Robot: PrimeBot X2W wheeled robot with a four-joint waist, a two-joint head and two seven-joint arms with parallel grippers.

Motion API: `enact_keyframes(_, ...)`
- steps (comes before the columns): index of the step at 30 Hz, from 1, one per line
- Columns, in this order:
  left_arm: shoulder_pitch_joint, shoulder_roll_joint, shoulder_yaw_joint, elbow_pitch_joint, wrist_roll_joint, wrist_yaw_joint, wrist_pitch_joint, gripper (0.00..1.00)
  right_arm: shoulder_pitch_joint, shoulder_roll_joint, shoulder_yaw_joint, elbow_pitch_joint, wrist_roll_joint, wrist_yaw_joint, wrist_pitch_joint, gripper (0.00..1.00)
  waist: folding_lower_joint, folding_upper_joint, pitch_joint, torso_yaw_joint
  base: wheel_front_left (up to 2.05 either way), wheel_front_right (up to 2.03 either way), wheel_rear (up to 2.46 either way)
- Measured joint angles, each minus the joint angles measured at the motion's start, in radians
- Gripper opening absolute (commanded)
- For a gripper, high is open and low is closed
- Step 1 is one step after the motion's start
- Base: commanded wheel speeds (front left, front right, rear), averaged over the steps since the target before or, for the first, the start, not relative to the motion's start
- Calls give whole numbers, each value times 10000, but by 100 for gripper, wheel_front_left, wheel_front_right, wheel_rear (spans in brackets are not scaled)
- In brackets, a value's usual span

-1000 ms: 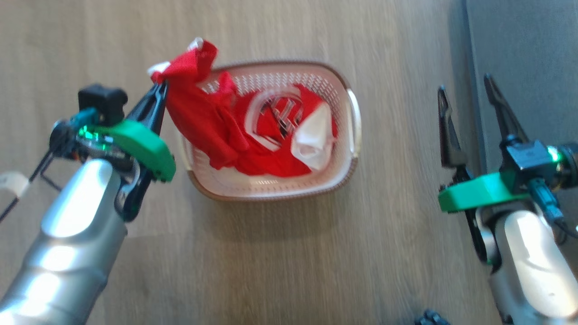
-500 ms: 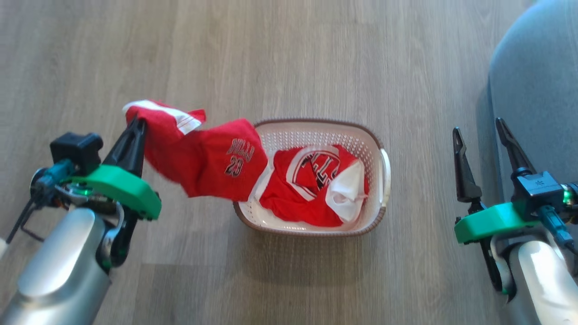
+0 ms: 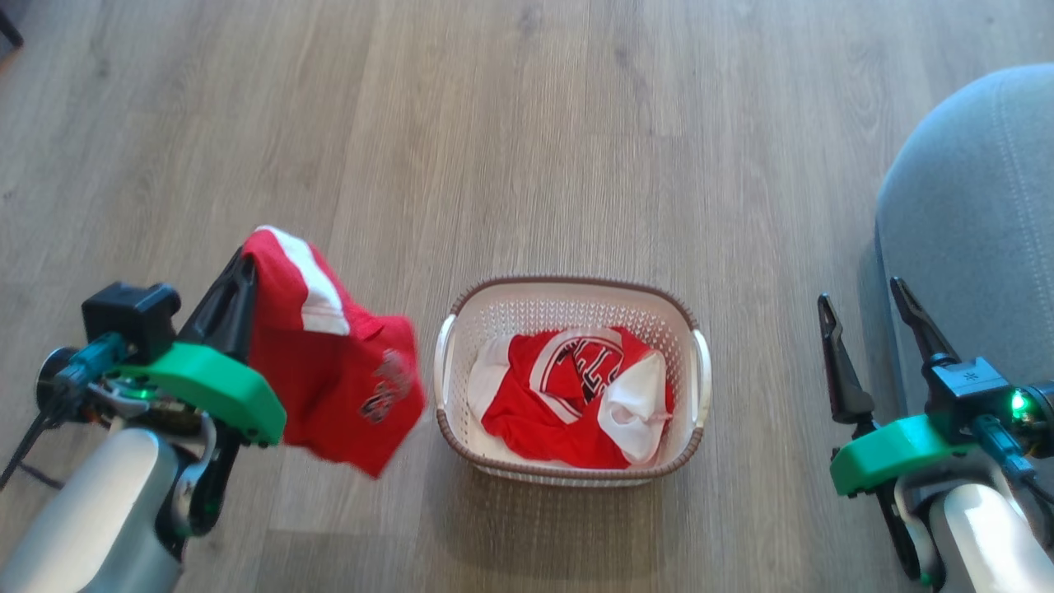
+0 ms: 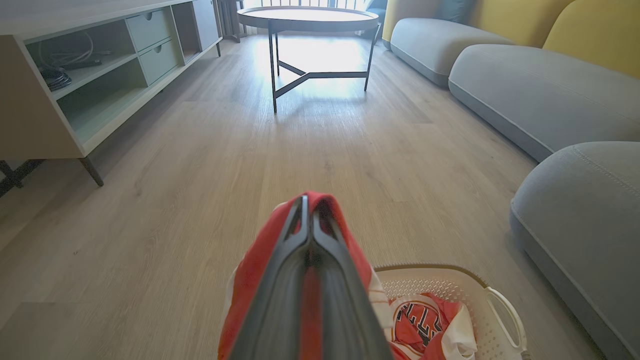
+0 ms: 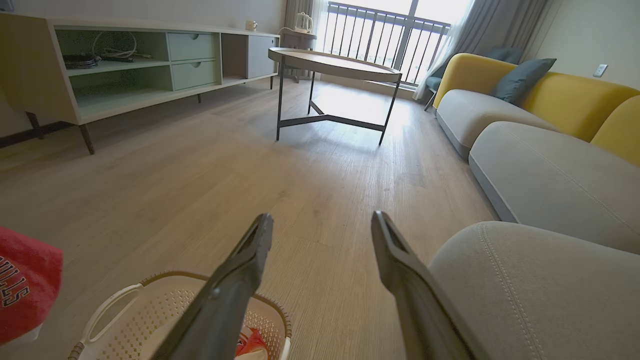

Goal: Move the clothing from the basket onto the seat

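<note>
My left gripper (image 3: 243, 268) is shut on a red garment with a white stripe (image 3: 338, 371), which hangs clear of the basket, to its left above the floor. In the left wrist view the red garment (image 4: 250, 270) drapes over my closed fingers (image 4: 307, 235). The cream basket (image 3: 568, 473) stands on the floor at centre, holding another red garment with a white panel and emblem (image 3: 576, 387). My right gripper (image 3: 865, 301) stands open and empty at the right, beside the grey seat (image 3: 980, 214). The right wrist view shows the seat (image 5: 530, 290) and the basket (image 5: 150, 310).
A round metal-legged coffee table (image 5: 335, 67) and a low media cabinet (image 5: 125, 65) stand further off across the wooden floor (image 3: 527, 132). More grey sofa cushions with yellow backs (image 5: 540, 165) line the right side.
My left gripper has lifted the red garment fully out of the basket and to the left. The head camera has risen, so the basket sits lower in view.
</note>
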Motion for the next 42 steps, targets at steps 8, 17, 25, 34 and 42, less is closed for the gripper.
enact_keyframes(8,314,332,136,-673,-98,267,301,0,218,-121,96,82,100,0,0,100,0,0,-343,40,0,0,0)
enact_keyframes(17,445,468,165,-1053,-98,447,401,0,215,-245,332,165,192,0,0,100,0,0,-411,67,0,0,0)
enact_keyframes(25,469,470,67,-1490,-98,497,487,0,21,-374,1302,182,261,0,0,100,0,0,-383,123,0,0,0)
enact_keyframes(34,-50,259,-527,-2121,31,295,836,0,-1804,-499,3841,523,570,0,2,100,1,0,-460,290,0,0,0)
enact_keyframes(42,-537,-4,-1206,-2351,282,-27,1189,0,-3827,-441,6606,1206,1411,0,0,100,0,0,-524,512,0,0,0)
